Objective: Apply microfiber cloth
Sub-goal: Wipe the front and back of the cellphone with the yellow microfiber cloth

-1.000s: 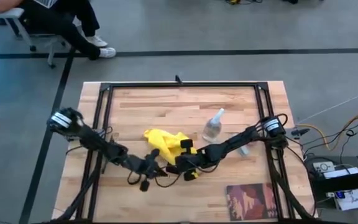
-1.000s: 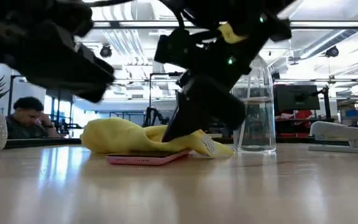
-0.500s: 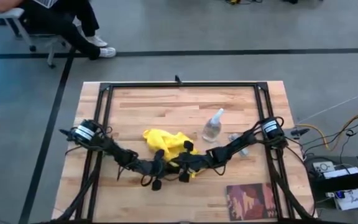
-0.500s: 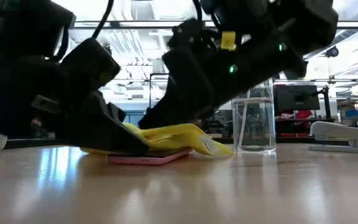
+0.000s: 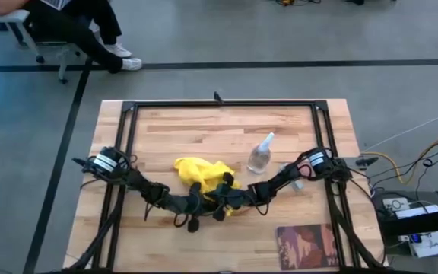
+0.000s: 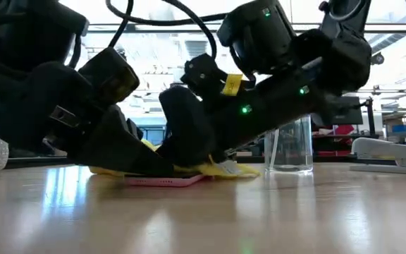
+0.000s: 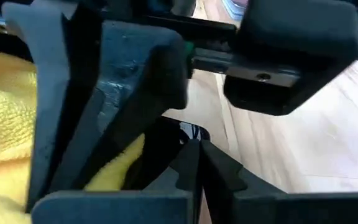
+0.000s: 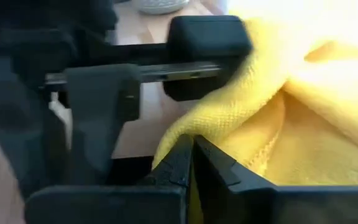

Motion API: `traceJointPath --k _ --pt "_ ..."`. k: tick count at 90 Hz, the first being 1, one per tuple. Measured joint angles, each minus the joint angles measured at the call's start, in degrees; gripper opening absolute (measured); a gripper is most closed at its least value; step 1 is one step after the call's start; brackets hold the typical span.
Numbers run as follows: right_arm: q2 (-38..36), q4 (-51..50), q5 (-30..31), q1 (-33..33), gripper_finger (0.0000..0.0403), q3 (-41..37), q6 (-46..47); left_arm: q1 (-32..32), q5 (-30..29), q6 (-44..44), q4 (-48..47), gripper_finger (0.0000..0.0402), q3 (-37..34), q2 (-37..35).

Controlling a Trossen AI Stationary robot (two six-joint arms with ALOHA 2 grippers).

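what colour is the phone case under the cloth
Pink; the phone edge shows best in the low view, under the yellow microfiber cloth.

The microfiber cloth (image 5: 201, 174) is bright yellow; the phone (image 6: 162, 181) beneath shows a pink edge; the spray bottle (image 5: 261, 154) is clear; the table (image 5: 204, 129) is pale striped wood.

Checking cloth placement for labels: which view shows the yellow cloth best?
High view: the yellow cloth shows nearly whole, both grippers at its near edge. Low view shows only a thin strip behind the arms; wrist views show close patches of fabric.
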Motion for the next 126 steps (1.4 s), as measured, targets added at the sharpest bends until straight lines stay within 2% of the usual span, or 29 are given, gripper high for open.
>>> traceJointPath --k 18,32,46,67,79,85,103,126 --pt "-1.7 -0.8 7.2 -1.3 0.0000 -3.9 0.0 0.0 -0.4 -0.9 -0.3 0.0000 -0.2 0.0" --pt "-1.7 -0.2 7.2 -1.5 0.0000 -4.4 2.0 0.0 -0.3 -1.9 -1.2 0.0000 -0.2 0.0" --pt "-1.3 2.2 -0.3 -0.8 0.0000 -3.3 0.8 -0.1 0.9 -2.4 -1.3 0.0000 -0.3 0.0" --pt "-1.2 2.2 -15.9 0.3 0.0000 -1.4 -2.9 0.0 1.3 -2.3 -1.2 0.0000 -0.5 0.0" --pt "-1.2 2.3 -20.0 0.4 0.0000 -1.3 -5.1 0.1 1.3 -2.3 -1.2 0.0000 -0.6 0.0" --pt "-1.2 2.3 -19.2 0.4 0.0000 -1.3 -5.5 0.1 1.3 -2.3 -1.1 0.0000 -0.6 0.0" --pt "-1.1 2.3 -10.2 -2.7 0.0000 -1.3 -5.5 0.3 1.6 -2.4 -0.9 0.0000 -0.8 0.0" --pt "-1.1 1.4 -5.9 -8.4 0.0000 -1.4 -4.1 0.3 2.4 -3.2 -1.0 0.0000 -0.7 0.0"
